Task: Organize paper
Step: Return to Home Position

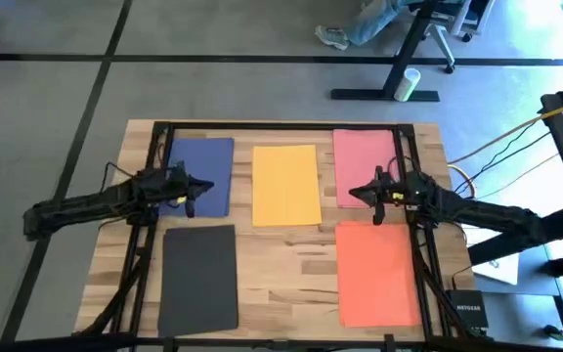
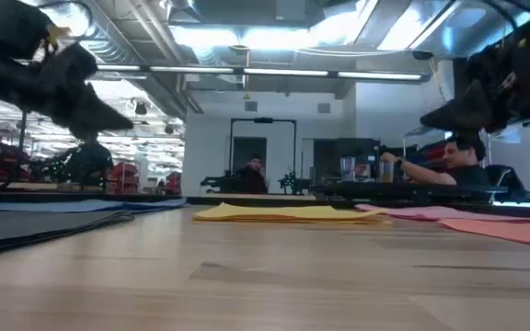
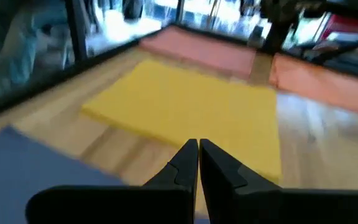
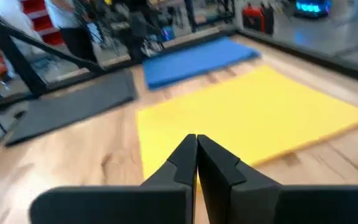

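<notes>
Five flat, matte rectangular stacks of paper lie apart on the butcher-block wooden table (image 1: 291,256). Seen from above, navy blue paper (image 1: 208,161), yellow paper (image 1: 286,186) and pink paper (image 1: 360,156) fill the upper row. Dark grey-black paper (image 1: 199,279) and orange paper (image 1: 377,272) lie below. The left gripper (image 1: 208,186) hangs over the blue sheets and the right gripper (image 1: 352,193) over the pink, each empty with fingers pressed together. A black box (image 1: 469,313) reads NETGEAR.
</notes>
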Controlling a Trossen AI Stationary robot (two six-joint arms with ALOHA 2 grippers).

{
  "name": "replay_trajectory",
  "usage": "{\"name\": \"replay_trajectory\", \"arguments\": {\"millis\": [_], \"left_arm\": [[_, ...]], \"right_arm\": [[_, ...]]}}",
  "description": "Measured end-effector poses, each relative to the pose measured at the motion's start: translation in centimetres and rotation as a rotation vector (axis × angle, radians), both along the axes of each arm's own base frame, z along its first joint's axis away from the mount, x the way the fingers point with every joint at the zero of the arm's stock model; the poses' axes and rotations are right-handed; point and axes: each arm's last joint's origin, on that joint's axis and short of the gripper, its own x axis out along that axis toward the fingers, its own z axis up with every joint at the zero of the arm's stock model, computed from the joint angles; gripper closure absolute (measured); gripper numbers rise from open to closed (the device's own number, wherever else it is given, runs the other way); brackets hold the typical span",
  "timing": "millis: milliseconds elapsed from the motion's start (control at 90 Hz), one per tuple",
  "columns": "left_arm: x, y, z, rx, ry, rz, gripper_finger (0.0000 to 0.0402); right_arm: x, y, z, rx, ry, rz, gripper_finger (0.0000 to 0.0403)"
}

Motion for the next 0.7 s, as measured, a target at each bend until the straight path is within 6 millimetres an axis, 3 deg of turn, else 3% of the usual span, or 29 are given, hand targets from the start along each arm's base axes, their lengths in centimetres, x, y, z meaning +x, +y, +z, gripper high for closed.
{"name": "replay_trajectory", "arguments": {"millis": [222,700], "left_arm": [[0.3,0.1,-0.5,-0.037,0.047,0.018,0.0402],[-1.1,-1.3,2.0,0.04,-0.246,-0.082,0.0402]], "right_arm": [[0.3,0.0,-0.6,0.027,0.06,0.024,0.0403],[-0.3,0.3,0.8,-0.054,-0.085,0.091,0.0403]]}}
